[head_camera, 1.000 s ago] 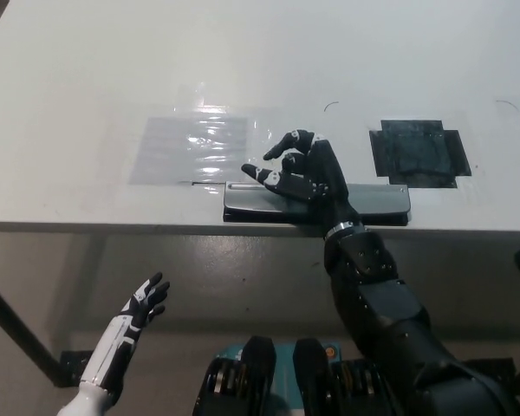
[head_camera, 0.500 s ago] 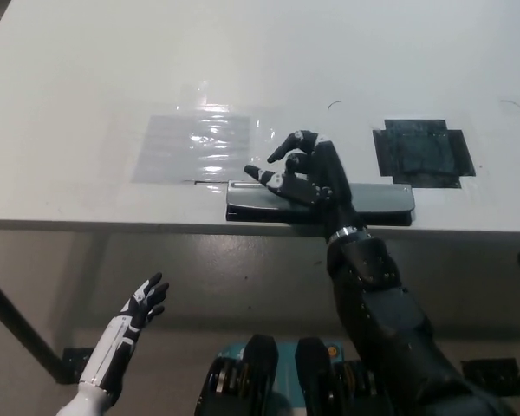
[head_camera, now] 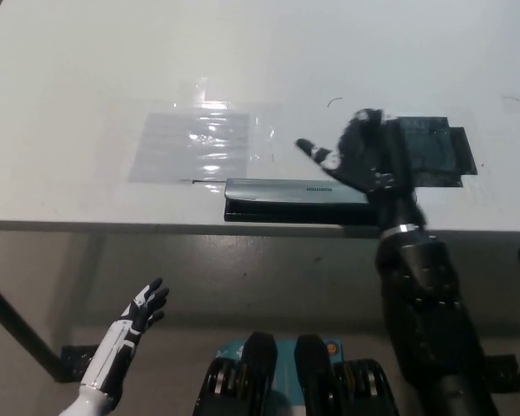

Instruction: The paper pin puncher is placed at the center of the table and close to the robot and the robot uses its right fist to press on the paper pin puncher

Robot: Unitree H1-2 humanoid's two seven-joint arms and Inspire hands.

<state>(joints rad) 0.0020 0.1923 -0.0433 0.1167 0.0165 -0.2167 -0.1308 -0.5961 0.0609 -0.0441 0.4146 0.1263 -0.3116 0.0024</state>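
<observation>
A long grey paper pin puncher (head_camera: 286, 198) lies along the near edge of the white table (head_camera: 87, 78), at the middle. My black right hand (head_camera: 360, 156) is over the puncher's right end, fingers curled in and holding nothing. Its wrist hides that end of the puncher. My white left hand (head_camera: 143, 308) hangs below the table edge at the lower left, fingers apart and empty.
A clear plastic sheet (head_camera: 195, 143) lies flat on the table left of the puncher. A black taped patch (head_camera: 429, 152) sits at the right, partly behind my right hand. A dark table leg (head_camera: 13, 334) runs down at the lower left.
My right hand has lifted off the puncher's middle and moved to the right, curling its fingers in. The puncher's top is now uncovered. The left hand has stayed put.
</observation>
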